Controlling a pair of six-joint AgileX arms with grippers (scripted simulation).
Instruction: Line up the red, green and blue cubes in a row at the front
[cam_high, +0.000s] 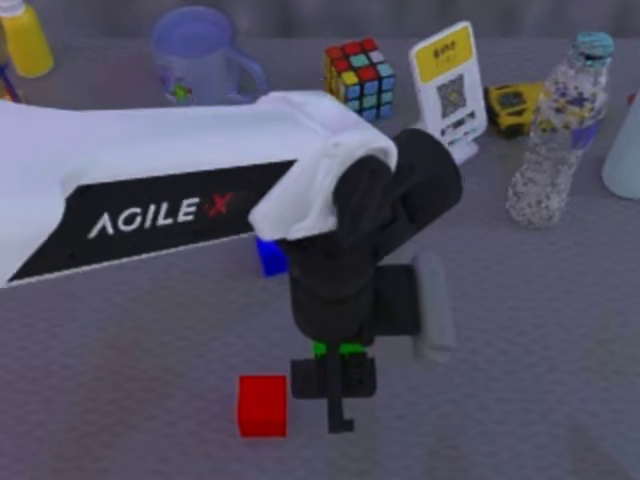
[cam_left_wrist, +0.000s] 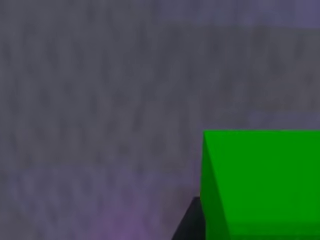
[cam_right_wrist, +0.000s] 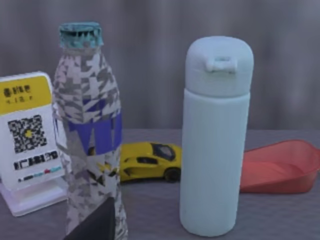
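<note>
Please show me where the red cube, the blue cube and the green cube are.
red cube (cam_high: 263, 404): top view, middle of its top face.
blue cube (cam_high: 271, 259): top view, the corner showing beside the left arm.
green cube (cam_left_wrist: 265, 185): left wrist view, its large front face.

We observe a grey, finely textured surface (cam_high: 560, 330) filling the top view, with a faint purple tint. Behind its far edge, in the right wrist view, stands a plain grey backdrop (cam_right_wrist: 150, 60) marked by soft vertical streaks. Lighting is even and diffuse; shadows are weak.
</note>
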